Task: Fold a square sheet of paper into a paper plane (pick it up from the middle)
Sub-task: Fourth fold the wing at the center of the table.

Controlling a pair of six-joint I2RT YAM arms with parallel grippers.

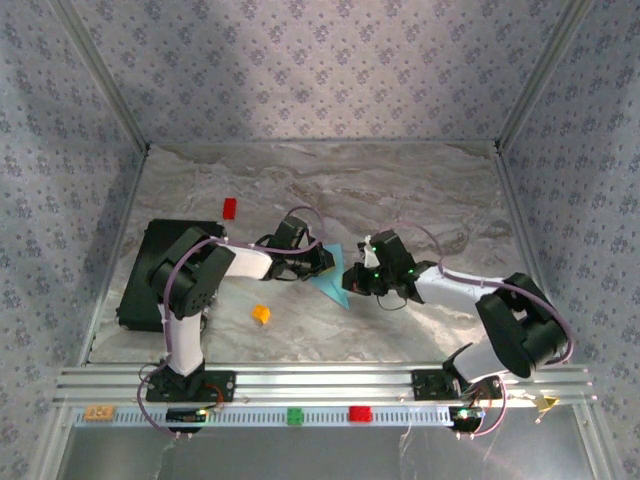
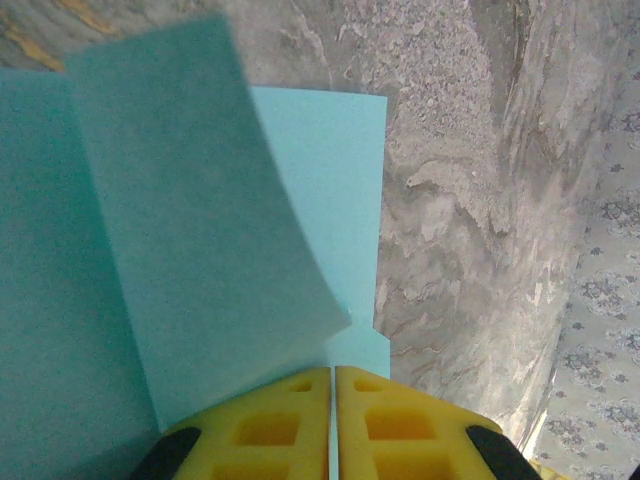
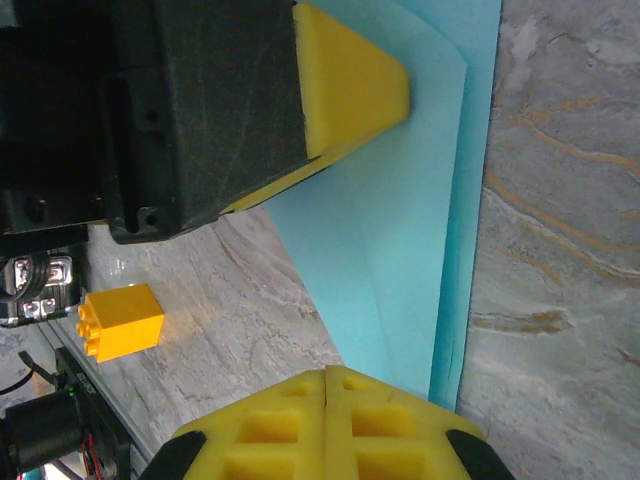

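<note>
The light-blue sheet of paper (image 1: pixel 328 285) (creased to a pointed shape, one flap curling up toward the left wrist camera) was at the middle of the marble worktop (image 1: pixel 400 190), between the two arms. The left gripper (image 2: pixel 333 375) had its jaws slightly open at the sheet's edge, a thin blue strip showing between the yellow fingers (image 2: pixel 270 430). The right gripper (image 3: pixel 328 378) faced it from the other side, jaws pressed fully together with their tips at the paper's layered edge; whether paper was caught between them I could not tell. An orange block (image 1: pixel 261 314) sat near, on the left arm's side. A red block (image 1: pixel 230 208) and a black slab (image 1: pixel 140 275) lay farther left.
</note>
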